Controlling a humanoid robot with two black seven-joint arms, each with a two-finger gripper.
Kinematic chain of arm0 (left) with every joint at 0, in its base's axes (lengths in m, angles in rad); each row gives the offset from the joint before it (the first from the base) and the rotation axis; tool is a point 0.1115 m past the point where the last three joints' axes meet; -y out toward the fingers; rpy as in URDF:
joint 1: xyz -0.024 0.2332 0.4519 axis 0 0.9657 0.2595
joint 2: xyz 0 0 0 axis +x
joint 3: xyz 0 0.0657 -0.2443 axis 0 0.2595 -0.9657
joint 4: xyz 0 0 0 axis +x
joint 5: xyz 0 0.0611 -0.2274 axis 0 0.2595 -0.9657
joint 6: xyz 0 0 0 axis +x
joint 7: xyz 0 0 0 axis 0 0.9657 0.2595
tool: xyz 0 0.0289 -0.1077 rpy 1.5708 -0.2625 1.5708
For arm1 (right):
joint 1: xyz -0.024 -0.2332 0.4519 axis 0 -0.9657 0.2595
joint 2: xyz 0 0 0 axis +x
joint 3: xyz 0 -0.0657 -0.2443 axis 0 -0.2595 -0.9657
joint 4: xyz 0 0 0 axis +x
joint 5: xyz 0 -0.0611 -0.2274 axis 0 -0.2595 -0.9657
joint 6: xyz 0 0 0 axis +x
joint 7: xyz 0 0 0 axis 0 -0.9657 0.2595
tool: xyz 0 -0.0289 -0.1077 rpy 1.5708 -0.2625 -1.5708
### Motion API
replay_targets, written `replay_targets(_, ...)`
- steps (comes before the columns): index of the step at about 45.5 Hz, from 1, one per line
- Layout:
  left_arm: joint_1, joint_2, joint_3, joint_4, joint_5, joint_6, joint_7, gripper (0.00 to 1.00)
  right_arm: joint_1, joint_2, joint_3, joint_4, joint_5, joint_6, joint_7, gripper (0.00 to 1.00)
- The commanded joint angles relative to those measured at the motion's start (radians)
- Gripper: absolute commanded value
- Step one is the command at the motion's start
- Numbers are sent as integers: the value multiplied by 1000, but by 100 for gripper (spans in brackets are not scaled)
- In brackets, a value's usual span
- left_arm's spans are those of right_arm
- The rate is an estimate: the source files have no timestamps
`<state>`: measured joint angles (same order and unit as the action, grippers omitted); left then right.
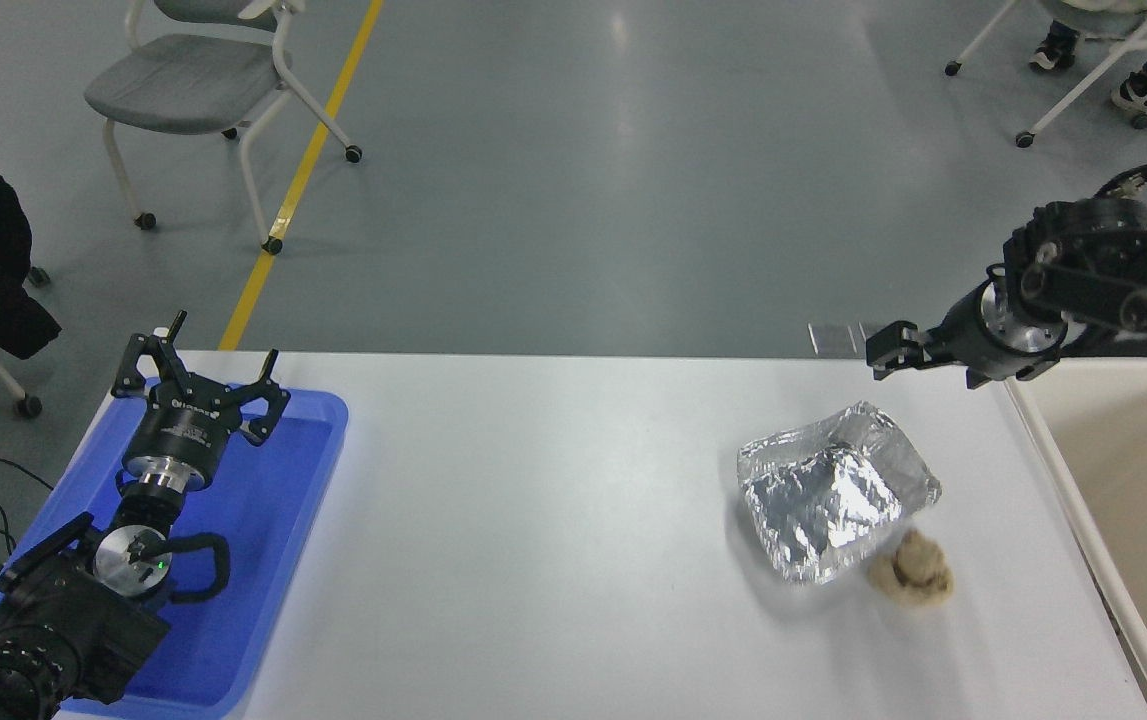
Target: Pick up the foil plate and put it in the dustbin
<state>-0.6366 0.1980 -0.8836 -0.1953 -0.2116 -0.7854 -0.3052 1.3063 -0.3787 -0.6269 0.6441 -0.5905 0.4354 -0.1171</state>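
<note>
The foil plate (pixel 833 490) is a shiny, crinkled silver tray lying on the white table at the right, empty. The dustbin (pixel 1083 480) is a large cream bin at the table's right edge, partly cut off by the picture. My right gripper (pixel 888 350) reaches in from the right edge and points left. It hangs well above the table's far edge, beyond the plate and apart from it, holding nothing. My left gripper (pixel 198 375) is parked open over the blue tray at the lower left.
A small tan dough-like lump (pixel 913 578) lies against the plate's near right corner. A flat blue tray (pixel 273 560) sits at the left under the left arm. Chairs stand on the floor beyond the table, and a person's shoes show at the top right.
</note>
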Motion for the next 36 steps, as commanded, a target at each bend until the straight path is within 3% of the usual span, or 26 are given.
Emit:
replay_targets(1,0,0,0,1,0,0,0,100,-191,64,65,-92,-48,-176,1,100)
replay_targets(26,-1,0,0,1,0,0,0,100,-349,162,65,-231,-32,-359,5,96)
replay_targets(32,-1,0,0,-3,0,0,0,100,-363,173,67,-255,-31,-362,7,81)
replay_targets(36,-1,0,0,1,0,0,0,100,-364,173,70,-256,-31,-365,8,52)
